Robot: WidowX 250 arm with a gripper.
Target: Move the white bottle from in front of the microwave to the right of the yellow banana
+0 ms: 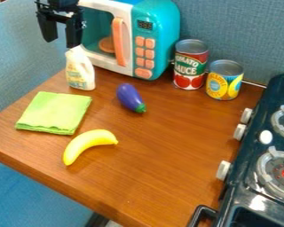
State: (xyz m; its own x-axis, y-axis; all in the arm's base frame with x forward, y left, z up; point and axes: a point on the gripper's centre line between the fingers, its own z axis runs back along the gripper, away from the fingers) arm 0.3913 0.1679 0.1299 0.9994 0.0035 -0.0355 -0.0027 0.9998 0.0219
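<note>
A toy stove [242, 179] borders the right edge of a wooden desk [162, 155], where a yellow banana [85, 143] lies toward the near edge. Beyond it, a folded green cloth [55, 112] sits by the left edge, with a purple eggplant [129, 96] farther in, its green stem end angled toward the near side. A white handled bottle [80, 71] stands upright near the far end of the left edge, beside a teal toy microwave [159, 35]. Right of the microwave, along the far edge, stand a yellow-labeled can [224, 80] and a taller can with tomatoes on its label [191, 64]. The black hand [61, 43] hangs above the bottle, open and empty, fingers apart. No grasp appears made; gripping the bottle from here would call for centering over its neck and lowering, clear of the microwave.
</note>
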